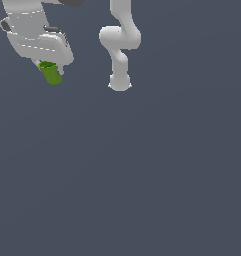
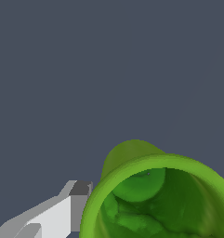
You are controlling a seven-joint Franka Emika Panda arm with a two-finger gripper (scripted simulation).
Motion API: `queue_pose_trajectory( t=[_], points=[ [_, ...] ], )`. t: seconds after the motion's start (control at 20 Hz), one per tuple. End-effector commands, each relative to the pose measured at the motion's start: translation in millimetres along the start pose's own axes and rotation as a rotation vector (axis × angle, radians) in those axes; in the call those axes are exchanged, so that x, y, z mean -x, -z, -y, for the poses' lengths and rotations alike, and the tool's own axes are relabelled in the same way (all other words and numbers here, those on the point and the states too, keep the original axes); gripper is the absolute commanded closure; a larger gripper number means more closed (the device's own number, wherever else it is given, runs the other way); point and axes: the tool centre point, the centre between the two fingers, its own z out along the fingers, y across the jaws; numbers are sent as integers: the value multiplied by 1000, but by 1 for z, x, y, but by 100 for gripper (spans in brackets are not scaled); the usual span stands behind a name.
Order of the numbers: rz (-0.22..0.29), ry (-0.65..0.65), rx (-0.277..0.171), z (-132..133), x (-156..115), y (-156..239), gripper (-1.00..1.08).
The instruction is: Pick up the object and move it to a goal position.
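Care was judged to be needed while the tilted green cup [image 1: 51, 73], clenched in the tool [image 1: 50, 70], was carried steadily to the goal.

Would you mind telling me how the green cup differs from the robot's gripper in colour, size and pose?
The green cup is bright green; the gripper is white with dark finger tips. The green cup is far smaller than the gripper. The green cup hangs tilted under the gripper, its hollow top facing the wrist. Both sit at the exterior view's upper left.
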Motion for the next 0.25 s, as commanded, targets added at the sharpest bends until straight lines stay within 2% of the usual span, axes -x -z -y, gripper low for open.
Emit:
queue_pose_trajectory(
  t=[0.0, 0.2],
  points=[
    [0, 1, 0, -3, -1, 7, 108],
    [0, 1, 0, -4, -2, 9, 108]
  ],
)
